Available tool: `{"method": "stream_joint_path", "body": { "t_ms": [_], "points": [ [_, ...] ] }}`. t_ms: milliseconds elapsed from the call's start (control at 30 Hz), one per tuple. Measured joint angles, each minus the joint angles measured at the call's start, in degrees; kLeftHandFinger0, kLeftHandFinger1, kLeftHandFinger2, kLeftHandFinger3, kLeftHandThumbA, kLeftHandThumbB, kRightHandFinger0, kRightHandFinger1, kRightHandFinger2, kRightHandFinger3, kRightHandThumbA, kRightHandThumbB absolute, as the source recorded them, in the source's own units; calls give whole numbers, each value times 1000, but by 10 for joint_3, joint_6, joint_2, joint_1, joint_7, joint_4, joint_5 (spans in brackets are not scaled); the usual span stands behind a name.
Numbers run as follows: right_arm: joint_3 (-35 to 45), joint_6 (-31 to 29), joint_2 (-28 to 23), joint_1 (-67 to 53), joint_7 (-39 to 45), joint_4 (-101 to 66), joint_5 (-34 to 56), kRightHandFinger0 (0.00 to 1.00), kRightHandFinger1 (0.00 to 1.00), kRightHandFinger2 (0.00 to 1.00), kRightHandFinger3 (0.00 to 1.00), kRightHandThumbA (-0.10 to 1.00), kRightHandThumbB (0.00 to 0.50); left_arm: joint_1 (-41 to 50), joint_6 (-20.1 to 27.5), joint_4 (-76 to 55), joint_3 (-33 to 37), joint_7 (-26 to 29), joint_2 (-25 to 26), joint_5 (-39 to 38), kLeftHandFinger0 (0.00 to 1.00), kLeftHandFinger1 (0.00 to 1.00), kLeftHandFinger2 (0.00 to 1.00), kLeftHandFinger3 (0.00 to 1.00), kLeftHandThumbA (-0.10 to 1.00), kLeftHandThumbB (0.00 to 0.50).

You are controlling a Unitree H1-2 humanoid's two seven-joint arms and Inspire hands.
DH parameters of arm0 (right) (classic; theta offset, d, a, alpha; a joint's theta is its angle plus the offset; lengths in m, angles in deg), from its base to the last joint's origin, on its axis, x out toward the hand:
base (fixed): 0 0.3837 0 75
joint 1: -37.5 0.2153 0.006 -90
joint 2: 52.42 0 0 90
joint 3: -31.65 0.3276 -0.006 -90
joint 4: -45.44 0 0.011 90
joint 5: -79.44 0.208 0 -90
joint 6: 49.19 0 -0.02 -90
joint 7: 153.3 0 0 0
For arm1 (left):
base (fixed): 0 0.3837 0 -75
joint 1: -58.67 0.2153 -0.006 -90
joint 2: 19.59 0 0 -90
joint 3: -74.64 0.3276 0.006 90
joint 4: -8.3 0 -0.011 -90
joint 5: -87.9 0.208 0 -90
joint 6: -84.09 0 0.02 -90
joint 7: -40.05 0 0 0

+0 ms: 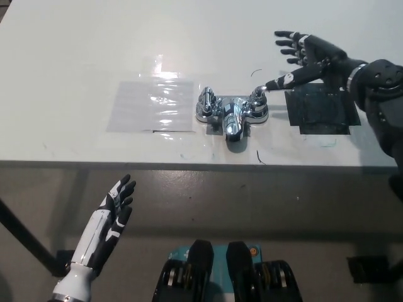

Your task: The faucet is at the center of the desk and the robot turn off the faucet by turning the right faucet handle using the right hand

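**Right hand at handle, turn not started**

While the black right hand [308, 56] hovers over the right lever handle [267, 88] of the chrome two-handle faucet [232, 112] mid-tabletop [75, 50], its fingers [286, 78] are spread, gripping nothing. Contact with the lever: can't tell. Grip and turn remain. White left hand [116, 204] idles, fingers apart, below the tabletop edge.

Shiny chrome metal is seen on the faucet [232, 113], mirror-glossy with bright glare spots. The desk [75, 63] is finished smooth and matt white. A glossy clear film sheet [153, 104] and a dull black patch [321, 110] are stuck on it.
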Motion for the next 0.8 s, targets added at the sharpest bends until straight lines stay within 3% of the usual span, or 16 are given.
{"method": "stream_joint_path", "body": {
  "t_ms": [33,100,167,400,600,733,800],
  "points": [
    [0,-1,2,0,-1,1,-2,1000,1000,1000,1000,1000,378,0,0,0,0,0,0,1,1000,1000,1000,1000,888,213],
    [0,-2,7,0,-3,3,-7,1000,1000,1000,1000,1000,411,0,0,0,0,0,0,2,1000,1000,1000,1000,878,209],
    [1,-3,12,0,-4,11,-9,1000,1000,1000,1000,1000,412,0,0,0,1,0,0,5,1000,1000,1000,1000,867,214],
    [4,-3,19,-2,-9,28,-20,1000,1000,1000,1000,1000,386,-2,-1,0,1,0,0,11,1000,1000,1000,1000,818,211],
    [5,-5,19,-3,-11,39,-26,1000,1000,1000,1000,1000,408,-4,-1,0,1,0,0,13,1000,1000,1000,1000,791,210],
    [2,-8,19,-6,-14,44,-34,1000,1000,1000,1000,1000,382,-4,-2,0,1,-2,0,13,1000,1000,1000,1000,787,210],
    [1,-12,19,-9,-15,48,-39,1000,1000,1000,1000,1000,399,-4,-2,0,1,-2,0,13,1000,1000,1000,1000,788,211]
  ]
}}
